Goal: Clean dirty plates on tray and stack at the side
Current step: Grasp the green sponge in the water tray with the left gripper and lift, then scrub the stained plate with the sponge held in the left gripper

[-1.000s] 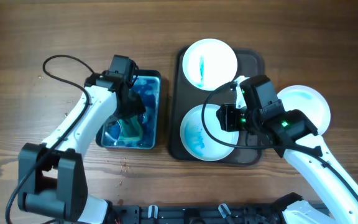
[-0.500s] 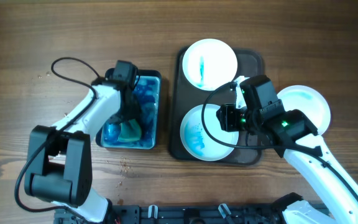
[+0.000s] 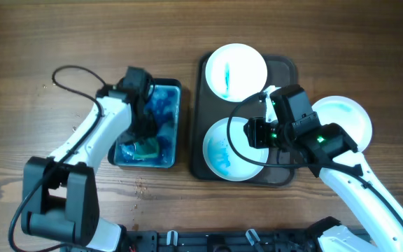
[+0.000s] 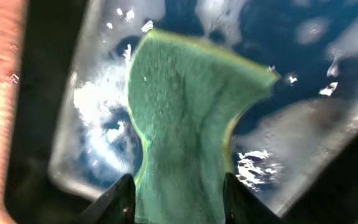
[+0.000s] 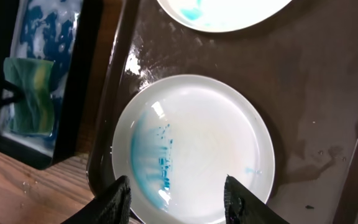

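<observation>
The dark tray (image 3: 285, 77) holds two white plates: a far one (image 3: 236, 68) with a blue streak and a near one (image 3: 226, 150) with blue smears on its left half. A third white plate (image 3: 343, 120) lies on the table right of the tray. My right gripper (image 3: 256, 133) is open and empty, hovering above the near plate (image 5: 204, 143), jaws (image 5: 176, 199) straddling its front part. My left gripper (image 3: 144, 136) is down in the blue basin (image 3: 166, 98), closing on the green sponge (image 4: 185, 112), which sits between its fingers (image 4: 178, 202).
The blue basin (image 5: 42, 37) of foamy blue water stands just left of the tray (image 5: 316, 93), with the sponge (image 5: 33, 93) in its near end. Wet spots lie on the tray. Bare wooden table (image 3: 61, 42) surrounds everything.
My left arm has swung back and forth over the basin with the sponge staying in the near end. The right arm and the plates have not moved.
</observation>
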`<state>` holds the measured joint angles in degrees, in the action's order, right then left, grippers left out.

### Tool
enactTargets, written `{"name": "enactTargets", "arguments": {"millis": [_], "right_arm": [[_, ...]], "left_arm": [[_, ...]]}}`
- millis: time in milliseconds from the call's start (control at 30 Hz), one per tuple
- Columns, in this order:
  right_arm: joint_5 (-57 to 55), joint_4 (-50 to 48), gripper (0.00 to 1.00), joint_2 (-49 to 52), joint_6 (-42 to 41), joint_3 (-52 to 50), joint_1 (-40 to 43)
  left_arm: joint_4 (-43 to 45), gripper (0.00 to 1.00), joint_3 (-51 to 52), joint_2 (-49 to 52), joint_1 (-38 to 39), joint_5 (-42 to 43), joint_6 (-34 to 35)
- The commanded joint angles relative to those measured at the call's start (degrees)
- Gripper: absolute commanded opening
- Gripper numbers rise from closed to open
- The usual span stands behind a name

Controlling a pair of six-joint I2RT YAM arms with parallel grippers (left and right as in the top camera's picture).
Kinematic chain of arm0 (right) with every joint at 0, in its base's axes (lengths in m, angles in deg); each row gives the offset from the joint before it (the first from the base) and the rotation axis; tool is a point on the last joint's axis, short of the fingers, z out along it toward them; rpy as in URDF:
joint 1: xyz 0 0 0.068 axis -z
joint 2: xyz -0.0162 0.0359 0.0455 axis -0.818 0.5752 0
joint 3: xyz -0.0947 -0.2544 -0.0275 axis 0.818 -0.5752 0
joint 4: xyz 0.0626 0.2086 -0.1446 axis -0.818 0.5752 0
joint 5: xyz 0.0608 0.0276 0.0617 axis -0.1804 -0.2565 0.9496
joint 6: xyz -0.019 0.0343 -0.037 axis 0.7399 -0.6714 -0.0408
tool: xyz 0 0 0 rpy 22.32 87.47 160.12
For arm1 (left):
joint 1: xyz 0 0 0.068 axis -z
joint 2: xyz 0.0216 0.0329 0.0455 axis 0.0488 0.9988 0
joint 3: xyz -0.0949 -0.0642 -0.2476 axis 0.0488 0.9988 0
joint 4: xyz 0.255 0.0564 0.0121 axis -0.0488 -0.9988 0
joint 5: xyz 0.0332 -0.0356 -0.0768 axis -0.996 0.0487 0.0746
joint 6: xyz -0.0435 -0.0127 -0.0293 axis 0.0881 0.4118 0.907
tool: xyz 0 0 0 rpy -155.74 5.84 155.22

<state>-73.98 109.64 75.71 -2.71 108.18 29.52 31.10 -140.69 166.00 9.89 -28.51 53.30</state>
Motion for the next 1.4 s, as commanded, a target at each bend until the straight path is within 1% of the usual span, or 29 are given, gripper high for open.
{"name": "enactTargets", "arguments": {"millis": [0, 33, 100, 133, 233, 367, 467, 567, 700, 733, 767, 833, 900, 1033, 1133, 1233, 1300, 1367], "right_arm": [[-4.7, 0.9, 0.51, -0.5, -2.2, 0.8, -0.3], [-6.4, 1.2, 0.52, -0.5, -3.5, 0.8, -0.3], [-9.8, 1.8, 0.54, -0.2, -5.8, 0.8, -0.3], [-10.3, 1.9, 0.54, 0.2, -6.6, 0.8, -0.2], [-10.1, 1.9, 0.54, 0.8, -8.3, 0.8, 0.9], [-7.5, 2.2, 0.54, 2.1, -7.4, 0.8, 5.0], [-2.6, 2.2, 0.54, 3.6, -2.1, 0.8, 8.6], [1.1, 2.6, 0.54, 6.1, 3.2, 0.8, 11.0], [1.8, 2.5, 0.54, 11.4, 5.9, 0.3, 11.7], [2.0, 2.4, 0.54, 12.7, 6.6, 0.3, 11.7], [2.3, 2.0, 0.54, 16.3, 7.1, 0.1, 11.7], [4.0, 0.9, 0.53, 19.6, 8.4, -0.1, 11.7], [5.5, -1.6, 0.45, 23.7, 9.2, -0.8, 11.7], [5.5, -6.3, 0.35, 27.5, 9.2, -2.9, 11.7], [5.5, -9.4, 0.26, 28.3, 7.5, -4.8, 11.7], [3.9, -13.6, 0.14, 28.3, 2.5, -8.1, 11.7], [1.9, -15.3, 0.05, 28.3, -2.1, -10.2, 11.7], [1.8, -17.1, 0.04, 28.3, -3.8, -11.7, 11.7]], "left_arm": [[7.1, 0.38, 9.1, 0.0, -0.2, 2.5, 1.4], [8.7, 0.33, 10.3, 0.0, -0.2, 2.7, 1.4], [10.9, 0.11, 11.9, 0.0, -0.2, 2.8, 1.3], [11.0, 0.04, 11.7, 0.0, -0.2, 2.8, 1.3], [9.2, 0.04, 9.4, -0.4, -0.2, 2.6, 0.8], [2.4, 0.04, 2.3, -1.5, -0.2, 2.4, -1.7], [-4.2, 0.04, -5.4, -2.5, -0.2, 1.9, -3.5], [-10.4, 0.04, -13.0, -3.8, -0.2, 1.8, -3.5], [-16.8, 0.04, -21.9, -5.3, 0.2, 2.7, -3.5], [-17.5, 0.04, -23.0, -5.5, 0.4, 3.2, -3.5], [-18.0, 0.04, -24.5, -6.1, 1.4, 5.4, -3.5], [-17.4, 0.04, -24.5, -6.6, 2.5, 8.0, -3.4], [-16.5, 0.04, -24.4, -6.5, 4.5, 10.9, -3.4], [-14.8, 0.04, -24.3, -5.3, 7.8, 11.2, -3.4], [-13.5, 0.04, -24.3, -3.9, 9.6, 11.2, -1.7], [-11.7, 0.04, -24.3, -1.7, 11.7, 12.9, -1.1], [-10.6, 0.04, -24.3, 0.0, 13.3, 14.1, 0.6], [-9.1, 0.04, -24.3, 2.0, 15.0, 15.0, 1.6]]}}
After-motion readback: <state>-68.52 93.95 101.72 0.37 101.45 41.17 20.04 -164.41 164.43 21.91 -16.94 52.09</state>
